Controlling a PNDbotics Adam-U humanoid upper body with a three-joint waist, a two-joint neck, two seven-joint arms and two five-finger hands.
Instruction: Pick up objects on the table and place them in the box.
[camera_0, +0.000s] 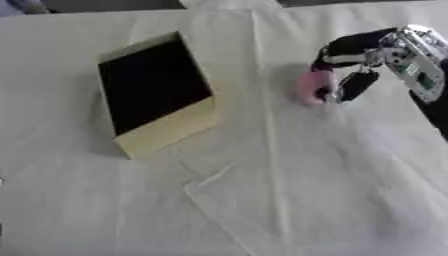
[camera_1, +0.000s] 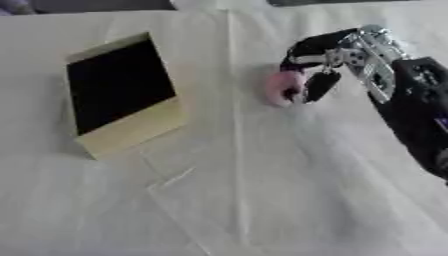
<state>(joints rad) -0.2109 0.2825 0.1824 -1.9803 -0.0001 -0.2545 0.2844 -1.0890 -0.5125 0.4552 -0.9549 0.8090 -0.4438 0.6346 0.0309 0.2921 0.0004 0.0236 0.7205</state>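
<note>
The right robot hand (camera_1: 308, 75) had its fingers curled around a pink object (camera_1: 282, 87) on the surface (camera_0: 306, 190); the box (camera_0: 157, 92) stood well to its left.

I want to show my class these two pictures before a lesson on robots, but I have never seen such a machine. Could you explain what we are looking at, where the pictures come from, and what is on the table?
Both pictures come from the two eyes of a camera in a humanoid robot's head, looking down at the same moment. A person drives the robot. Its right hand, black and silver, reaches in from the right, and its fingers curl round a small pink object at the table's surface. The white cloth-covered table also holds an open tan box with a dark inside, left of the hand. The left hand does not show.
</note>
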